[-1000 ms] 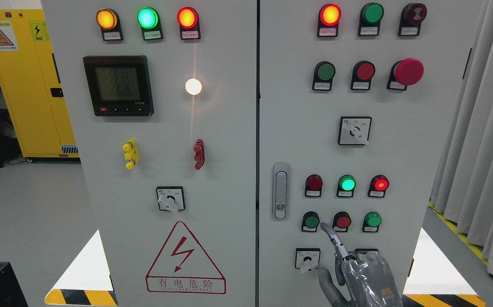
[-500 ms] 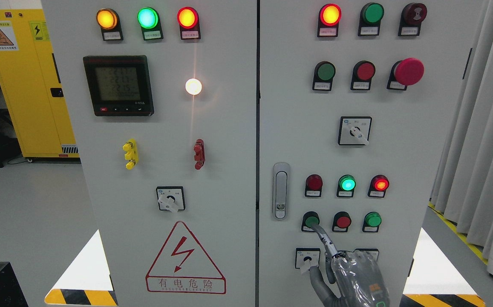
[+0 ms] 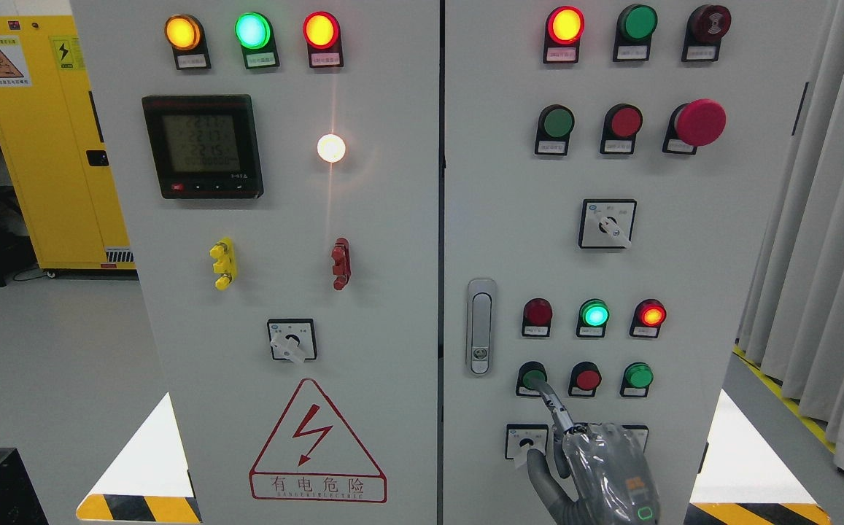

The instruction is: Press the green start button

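The right hand (image 3: 597, 474) is coming up from the bottom edge at about 5 o'clock, clenched around nothing, with one finger (image 3: 551, 402) stretched toward 11 o'clock. Its tip is touching, or all but touching, the lower rim of the green start button (image 3: 533, 378), which is sitting leftmost in the bottom row of three on the right cabinet door (image 3: 684, 292). The left hand is not showing.

The contact is looking off-centre, so the fingertip is likely risking a slide off the rim without pressing the button home. A drift toward 3 o'clock could be bringing it onto the red button (image 3: 587, 378) just beside, which would probably be the wrong command.

The knuckles are crowding the selector switch (image 3: 526, 442) directly below, at 6 o'clock from the target, and could be nudging its knob. The door handle (image 3: 481, 326) is standing at 10 o'clock, near but apart. Farther up, a lit green lamp (image 3: 594, 315) is glowing, and the red mushroom stop (image 3: 699, 122) is sitting well clear toward 1 o'clock.
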`<state>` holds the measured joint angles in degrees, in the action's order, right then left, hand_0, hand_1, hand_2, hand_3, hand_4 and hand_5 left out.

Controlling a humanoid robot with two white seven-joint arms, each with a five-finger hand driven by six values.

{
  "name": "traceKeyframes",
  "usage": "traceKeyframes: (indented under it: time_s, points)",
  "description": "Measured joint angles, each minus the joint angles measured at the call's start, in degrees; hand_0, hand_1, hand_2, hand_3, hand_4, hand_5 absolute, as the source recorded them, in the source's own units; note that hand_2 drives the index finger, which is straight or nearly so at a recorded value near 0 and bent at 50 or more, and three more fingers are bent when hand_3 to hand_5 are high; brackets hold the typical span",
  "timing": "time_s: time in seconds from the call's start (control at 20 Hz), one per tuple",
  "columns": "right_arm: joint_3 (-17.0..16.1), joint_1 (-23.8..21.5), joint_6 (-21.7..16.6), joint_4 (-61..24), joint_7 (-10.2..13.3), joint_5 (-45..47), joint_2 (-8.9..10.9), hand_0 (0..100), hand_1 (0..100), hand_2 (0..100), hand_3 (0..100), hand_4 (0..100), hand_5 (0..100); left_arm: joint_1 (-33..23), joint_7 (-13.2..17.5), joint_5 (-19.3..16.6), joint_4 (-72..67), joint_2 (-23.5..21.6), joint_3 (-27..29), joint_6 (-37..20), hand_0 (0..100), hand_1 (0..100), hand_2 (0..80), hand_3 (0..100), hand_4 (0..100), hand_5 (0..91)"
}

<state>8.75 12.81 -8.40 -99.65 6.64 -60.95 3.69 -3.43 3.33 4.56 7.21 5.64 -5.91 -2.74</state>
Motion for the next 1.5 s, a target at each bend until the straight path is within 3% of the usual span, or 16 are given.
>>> traceKeyframes:
  time_s: [1.5]
  points:
    - [0.2, 1.5, 0.4, 3.3, 0.0, 2.6, 0.03, 69, 90, 0, 99, 100, 100, 0.0, 0.1, 0.0, 0.0, 0.0, 0.0, 0.0, 12, 56, 0.0, 0, 0, 0.0]
